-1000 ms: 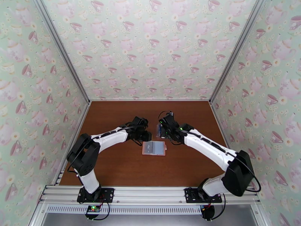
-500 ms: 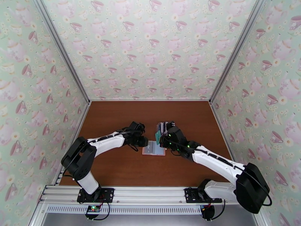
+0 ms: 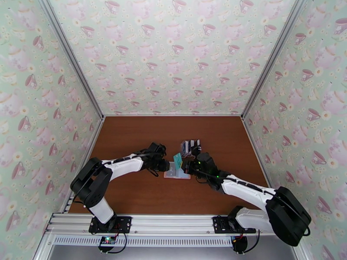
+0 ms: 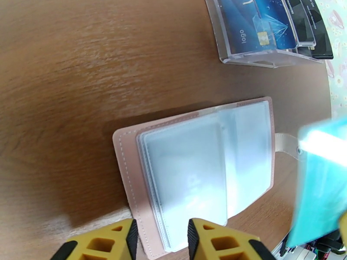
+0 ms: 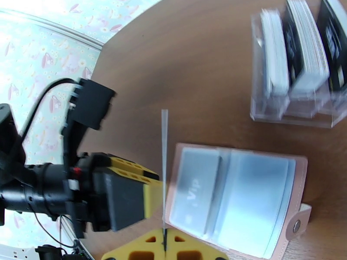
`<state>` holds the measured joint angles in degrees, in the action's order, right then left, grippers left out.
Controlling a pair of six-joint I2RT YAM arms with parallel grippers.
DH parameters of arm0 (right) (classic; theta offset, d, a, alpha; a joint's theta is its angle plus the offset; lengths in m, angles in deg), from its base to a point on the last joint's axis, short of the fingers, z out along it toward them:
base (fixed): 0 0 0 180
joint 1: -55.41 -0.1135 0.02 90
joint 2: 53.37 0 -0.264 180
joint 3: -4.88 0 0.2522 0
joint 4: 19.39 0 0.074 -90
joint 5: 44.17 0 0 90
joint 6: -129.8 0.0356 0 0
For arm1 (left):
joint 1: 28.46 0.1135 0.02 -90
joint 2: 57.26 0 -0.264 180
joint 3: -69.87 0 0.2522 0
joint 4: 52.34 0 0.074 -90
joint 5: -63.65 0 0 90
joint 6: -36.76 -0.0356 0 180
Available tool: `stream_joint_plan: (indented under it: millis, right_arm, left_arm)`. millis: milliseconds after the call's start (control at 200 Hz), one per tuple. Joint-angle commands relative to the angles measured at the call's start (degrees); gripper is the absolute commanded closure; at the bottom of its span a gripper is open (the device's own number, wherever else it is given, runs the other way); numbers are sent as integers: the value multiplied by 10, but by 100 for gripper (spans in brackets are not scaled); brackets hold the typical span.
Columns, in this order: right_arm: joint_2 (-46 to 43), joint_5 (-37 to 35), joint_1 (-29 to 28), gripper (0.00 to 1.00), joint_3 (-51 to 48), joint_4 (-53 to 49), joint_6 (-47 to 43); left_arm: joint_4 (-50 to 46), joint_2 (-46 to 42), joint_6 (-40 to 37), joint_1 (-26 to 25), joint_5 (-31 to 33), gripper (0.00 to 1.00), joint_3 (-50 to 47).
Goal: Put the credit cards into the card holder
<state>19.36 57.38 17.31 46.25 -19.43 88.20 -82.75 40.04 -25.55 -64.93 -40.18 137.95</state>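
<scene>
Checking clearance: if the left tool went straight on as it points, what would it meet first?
The left tool would most likely meet the open card holder just ahead, though depth is unclear.

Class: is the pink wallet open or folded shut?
Open: the pink wallet lies spread flat, inner pockets facing up, snap tab loose.

The desk (image 4: 86, 61) is brown wood with wavy grain, smooth and a little shiny. The card holder (image 4: 126, 165) has a soft pink cover like leather, not shiny, with tiny stitches along its edge. Its pockets (image 4: 186, 170) are clear, shiny plastic. The rack (image 4: 260, 61) is hard see-through plastic, glossy. The cards (image 4: 247, 27) in it are thin, smooth plastic, and the blue-green card (image 4: 316, 187) looks glossy too. The fingers (image 4: 108, 239) are dull yellow plastic. The walls (image 3: 173, 53) look like printed paper, and the rails (image 3: 173, 224) are grey metal.
</scene>
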Motion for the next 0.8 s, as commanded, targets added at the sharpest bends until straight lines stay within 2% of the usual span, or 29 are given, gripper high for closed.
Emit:
stream_joint_plan:
  millis: [0, 471, 796]
  right_arm:
    - [22, 46, 11, 100, -27, 96, 35]
    - [73, 112, 47, 100, -106, 272, 77]
    - [112, 124, 56, 100, -129, 325, 85]
  left_arm:
    - [12, 8, 7, -2, 4, 63, -13]
    - [32, 31, 22, -2, -1, 63, -26]
    - [34, 35, 29, -4, -1, 65, -36]
